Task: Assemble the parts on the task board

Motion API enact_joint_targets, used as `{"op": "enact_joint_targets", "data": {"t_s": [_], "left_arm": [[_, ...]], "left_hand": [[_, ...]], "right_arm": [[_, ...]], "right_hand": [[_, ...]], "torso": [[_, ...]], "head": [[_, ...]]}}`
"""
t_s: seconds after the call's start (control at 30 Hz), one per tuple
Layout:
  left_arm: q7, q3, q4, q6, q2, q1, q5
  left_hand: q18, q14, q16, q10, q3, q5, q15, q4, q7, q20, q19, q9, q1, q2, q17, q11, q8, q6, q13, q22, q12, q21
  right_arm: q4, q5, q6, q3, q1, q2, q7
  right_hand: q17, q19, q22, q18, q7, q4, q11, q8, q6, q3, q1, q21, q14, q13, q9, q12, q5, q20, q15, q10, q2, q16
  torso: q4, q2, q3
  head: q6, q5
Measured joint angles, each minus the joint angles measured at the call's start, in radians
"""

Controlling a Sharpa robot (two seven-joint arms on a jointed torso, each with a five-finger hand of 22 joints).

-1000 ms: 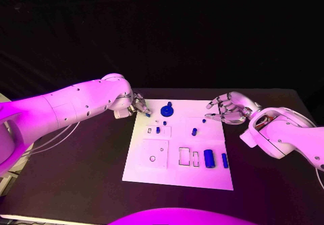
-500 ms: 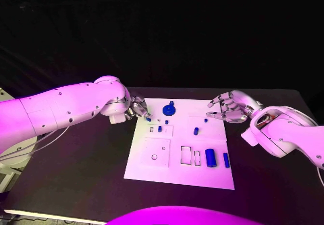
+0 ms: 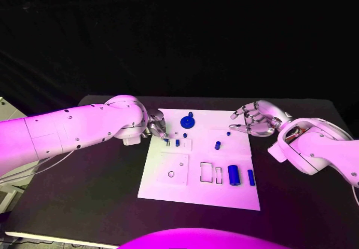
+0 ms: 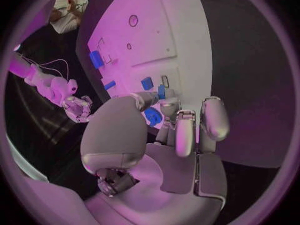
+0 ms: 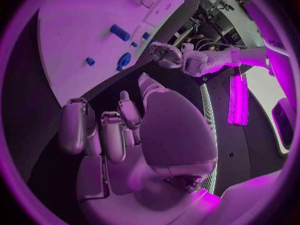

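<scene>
The left hand (image 3: 156, 126) is hovering at the task board (image 3: 201, 194) edge, pinching a small blue part (image 4: 161, 91) — the right hand (image 3: 255, 120) is idling beside the board, fingers apart, holding nothing.

Left arm (image 3: 74, 132): smooth white shell, small dark screw holes, thin cables beneath. Right arm (image 3: 318, 148): white shell. Left hand (image 3: 155, 124), right hand (image 3: 254, 120): silver, segmented fingers

left hand (image 3: 155, 126) grasp unclear, fingertips hidden
</scene>
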Motion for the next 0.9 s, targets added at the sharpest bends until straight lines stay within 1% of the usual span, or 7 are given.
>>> {"op": "enact_joint_targets", "data": {"t_s": [0.1,0.2,0.27,0.33,0.37,0.47,0.9], "left_arm": [[0.003,-0.001,0.006,-0.007,0.0,-0.006,-0.017],[0.006,-0.002,0.01,-0.014,0.0,-0.009,-0.03],[0.007,-0.003,0.012,-0.018,0.001,-0.011,-0.037],[0.008,-0.003,0.015,-0.021,0.001,-0.013,-0.043],[0.008,-0.003,0.017,-0.023,0.001,-0.013,-0.046],[0.009,-0.004,0.022,-0.026,0.002,-0.015,-0.052],[0.006,-0.007,0.029,-0.026,0.003,-0.018,-0.062]], "left_hand": [[0.0,0.0,0.0,0.003,0.0,0.0,0.0,0.0,0.0,-0.004,0.004,0.0,-0.002,-0.002,0.0,-0.003,0.0,0.0,0.001,0.001,0.0,0.004],[0.0,0.002,0.0,0.007,0.003,0.0,-0.002,0.003,0.0,-0.004,0.004,0.0,-0.002,-0.002,0.0,0.0,0.0,0.0,0.005,0.004,0.004,0.004],[0.0,0.004,0.0,0.007,0.004,0.0,-0.004,0.004,0.0,-0.004,0.004,0.013,-0.006,-0.006,0.0,0.0,0.0,0.0,0.005,0.004,0.004,0.004],[0.0,0.004,0.0,0.007,0.013,0.0,-0.004,-0.005,0.0,-0.001,0.006,0.014,-0.007,-0.007,0.0,0.0,0.0,0.0,0.005,0.005,0.004,0.004],[0.0,0.004,0.0,0.007,0.014,0.0,-0.004,-0.005,-0.001,0.0,0.007,0.014,-0.011,-0.011,0.0,0.0,0.0,0.001,0.005,0.005,0.004,0.004],[0.0,0.004,0.0,0.011,0.014,0.0,-0.004,-0.005,-0.002,0.0,0.007,0.014,-0.013,-0.013,0.0,-0.004,0.0,0.002,0.007,0.005,0.004,0.004],[0.0,0.004,0.0,0.011,0.014,-0.002,-0.004,-0.006,-0.003,0.0,0.007,0.02,-0.015,-0.015,0.0,-0.004,-0.001,0.003,0.007,0.005,0.004,0.004]], "right_arm": [[0.0,0.0,0.0,0.0,0.0,0.0,0.0],[0.0,0.0,0.0,0.0,0.0,-0.001,0.0],[0.0,0.0,0.0,0.0,-0.001,-0.001,0.0],[0.0,0.0,0.0,0.0,-0.001,-0.001,0.0],[0.0,0.0,0.0,0.0,-0.001,-0.001,0.0],[0.0,0.0,0.0,0.0,-0.001,-0.001,0.0],[0.001,0.0,0.0,0.0,-0.001,-0.001,0.0]], "right_hand": [[0.0,0.0,0.0,0.0,0.0,0.0,0.0,0.0,0.0,0.0,0.0,0.0,0.0,0.0,0.0,0.0,0.0,0.0,0.0,0.0,0.0,0.0],[0.0,0.0,0.0,0.0,0.0,0.0,0.0,0.0,0.0,0.0,0.0,-0.004,0.0,0.0,0.0,0.0,0.0,0.0,0.0,0.0,0.0,0.0],[0.001,0.0,0.0,0.0,0.0,0.0,0.0,0.0,0.0,0.0,0.0,-0.004,0.0,0.0,0.0,0.0,0.0,0.0,0.0,0.0,0.0,0.0],[0.001,0.0,0.0,0.0,0.0,0.0,0.0,0.0,0.0,0.0,0.0,-0.004,0.0,0.0,0.0,0.0,0.0,0.0,0.0,0.0,0.0,0.0],[0.001,0.0,0.0,0.0,0.0,0.0,0.0,0.0,0.0,0.0,0.0,-0.004,0.0,0.0,0.0,0.0,0.0,0.0,0.0,0.0,0.0,0.0],[0.001,0.0,0.0,0.0,0.0,0.0,0.0,0.0,0.0,0.0,0.0,-0.004,0.0,0.0,0.0,0.0,0.0,0.0,0.0,0.0,0.0,0.0],[0.001,0.0,0.0,0.0,0.0,0.0,0.0,0.0,0.0,0.0,0.0,-0.004,0.0,0.0,0.0,0.0,0.0,0.0,0.0,0.0,0.0,0.0]], "torso": [[-0.0002,0.0,0.0],[-0.0002,0.001,0.0],[-0.0002,0.001,-0.0001],[-0.0001,0.001,0.0],[-0.0001,0.001,0.0001],[-0.0001,0.001,0.0002],[0.0,0.001,0.0]], "head": [[0.0,0.0],[-0.002,0.0],[-0.003,0.0],[-0.004,0.0],[-0.005,0.0],[-0.006,0.0],[-0.009,0.0]]}}
